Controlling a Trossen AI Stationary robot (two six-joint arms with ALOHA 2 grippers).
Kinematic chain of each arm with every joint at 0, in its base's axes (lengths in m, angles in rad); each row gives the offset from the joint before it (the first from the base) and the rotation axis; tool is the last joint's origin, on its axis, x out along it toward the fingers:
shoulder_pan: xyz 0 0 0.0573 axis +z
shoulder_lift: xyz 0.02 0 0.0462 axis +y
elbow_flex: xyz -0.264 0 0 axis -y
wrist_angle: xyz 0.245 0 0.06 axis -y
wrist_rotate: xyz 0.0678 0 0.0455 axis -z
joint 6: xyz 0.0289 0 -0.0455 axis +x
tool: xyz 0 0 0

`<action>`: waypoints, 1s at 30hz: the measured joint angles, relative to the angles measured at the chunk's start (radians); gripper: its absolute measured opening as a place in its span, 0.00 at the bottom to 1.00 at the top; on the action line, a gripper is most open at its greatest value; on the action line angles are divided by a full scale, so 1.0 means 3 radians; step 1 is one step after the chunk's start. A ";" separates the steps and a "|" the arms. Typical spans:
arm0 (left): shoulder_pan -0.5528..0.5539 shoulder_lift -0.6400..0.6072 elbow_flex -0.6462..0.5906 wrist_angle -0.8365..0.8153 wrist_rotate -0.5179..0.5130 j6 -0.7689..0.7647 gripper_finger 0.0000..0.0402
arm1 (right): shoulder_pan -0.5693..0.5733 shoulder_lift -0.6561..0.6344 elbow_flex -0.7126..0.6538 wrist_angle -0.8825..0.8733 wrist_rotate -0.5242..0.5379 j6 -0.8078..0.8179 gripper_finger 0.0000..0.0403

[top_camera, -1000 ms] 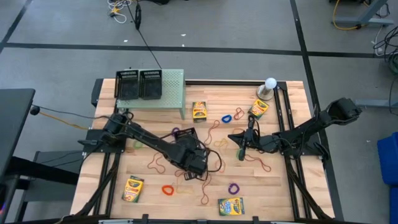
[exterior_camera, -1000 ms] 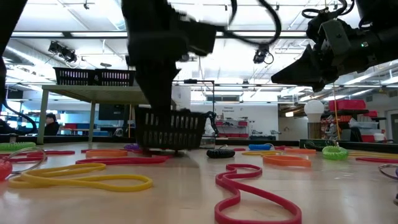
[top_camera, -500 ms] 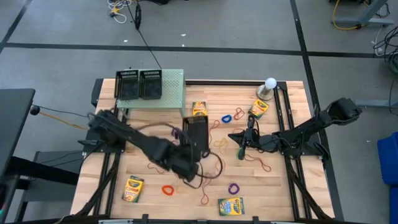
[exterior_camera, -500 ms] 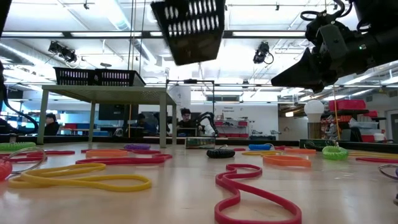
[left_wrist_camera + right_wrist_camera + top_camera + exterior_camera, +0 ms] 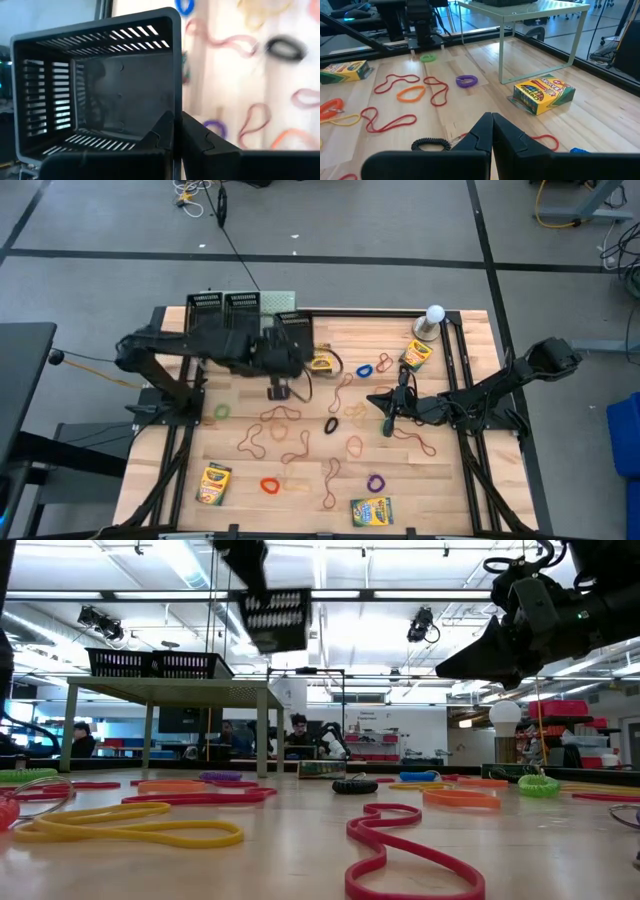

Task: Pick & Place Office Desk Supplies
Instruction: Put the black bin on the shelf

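Note:
A black mesh tray (image 5: 296,330) hangs in the air at the right end of the pale green stand (image 5: 283,308), with my left gripper (image 5: 285,352) shut on it. The low view shows this tray (image 5: 277,620) high above the table. Two more black trays (image 5: 223,313) stand on top of the stand. Crayon boxes (image 5: 415,355) (image 5: 214,483) (image 5: 370,511) and several coloured rubber bands (image 5: 283,417) lie on the wooden table. My right gripper (image 5: 388,418) hovers shut and empty over the table's right half. My left gripper pinches one side wall of the tray at its rim (image 5: 175,112), with one finger (image 5: 161,131) inside the tray and the other (image 5: 196,136) outside. The tray is lifted clear of the table and tipped, its open side turned toward the wrist.
A white globe on a grey base (image 5: 431,320) stands at the far right. A crayon box (image 5: 543,93) and a purple band (image 5: 466,80) lie by the stand's leg. A black band (image 5: 331,424) lies mid-table. Dark frame rails (image 5: 455,380) run along both sides.
My left gripper has risen from the middle of the table and swung toward the far edge and the green stand, rolling its wrist. The black tray has gone with it, lifted clear of the table and tipped. The rubber bands beneath it now lie uncovered.

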 joint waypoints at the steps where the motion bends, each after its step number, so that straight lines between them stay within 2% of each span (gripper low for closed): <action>1: 0.0085 -0.0065 -0.0093 0.0022 0.0030 0.0043 0.04 | 0.0001 0.0000 0.0000 0.0003 0.0000 0.0000 0.02; 7: 0.0512 -0.0365 -0.0481 0.0282 0.0281 0.0254 0.04 | 0.0002 0.0000 0.0000 0.0004 -0.0001 -0.0001 0.02; 14: 0.0796 -0.0397 -0.0673 0.0334 0.0410 0.0610 0.04 | 0.0002 0.0000 0.0000 0.0004 -0.0002 -0.0010 0.02; 30: 0.1169 -0.0393 -0.0689 0.0371 0.0445 0.0875 0.08 | 0.0002 0.0000 0.0000 0.0002 -0.0002 -0.0038 0.02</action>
